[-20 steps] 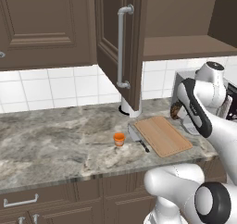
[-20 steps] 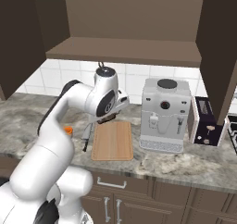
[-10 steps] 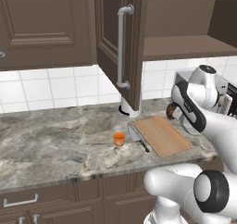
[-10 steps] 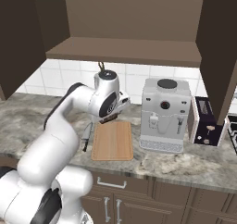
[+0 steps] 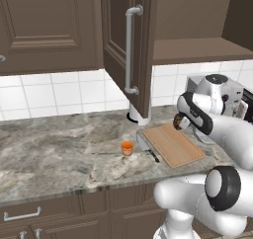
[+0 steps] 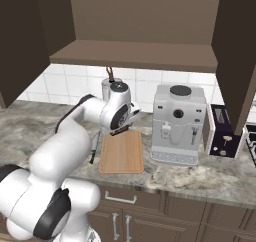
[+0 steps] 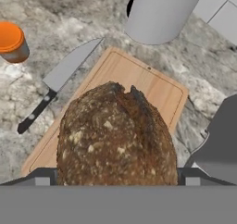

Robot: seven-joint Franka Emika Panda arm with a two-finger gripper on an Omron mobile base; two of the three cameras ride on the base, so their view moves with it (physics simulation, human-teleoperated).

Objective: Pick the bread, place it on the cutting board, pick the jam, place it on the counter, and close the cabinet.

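Observation:
My gripper point(image 5: 179, 122) is shut on the bread point(image 7: 115, 135), a dark brown speckled loaf, and holds it just above the far end of the cutting board point(image 5: 173, 145). In the hand view the loaf hangs over the board point(image 7: 155, 86), the finger tips at its sides. The jam point(image 5: 127, 148), a small orange jar, stands on the counter point(image 5: 59, 149) left of the board and shows at the upper left of the hand view point(image 7: 12, 41). The cabinet point(image 5: 129, 45) stands open, its door swung out over the counter; its bare shelf point(image 6: 135, 56) shows from the right.
A knife point(image 5: 148, 149) lies on the counter between jar and board. A grey cylinder point(image 7: 159, 10) stands behind the board against the tiles. A coffee machine point(image 6: 177, 123) and a dark toaster point(image 6: 220, 136) stand right of the board.
The gripper has carried the bread a little left and down, closer to the cutting board. The jam, knife and cabinet door have not moved.

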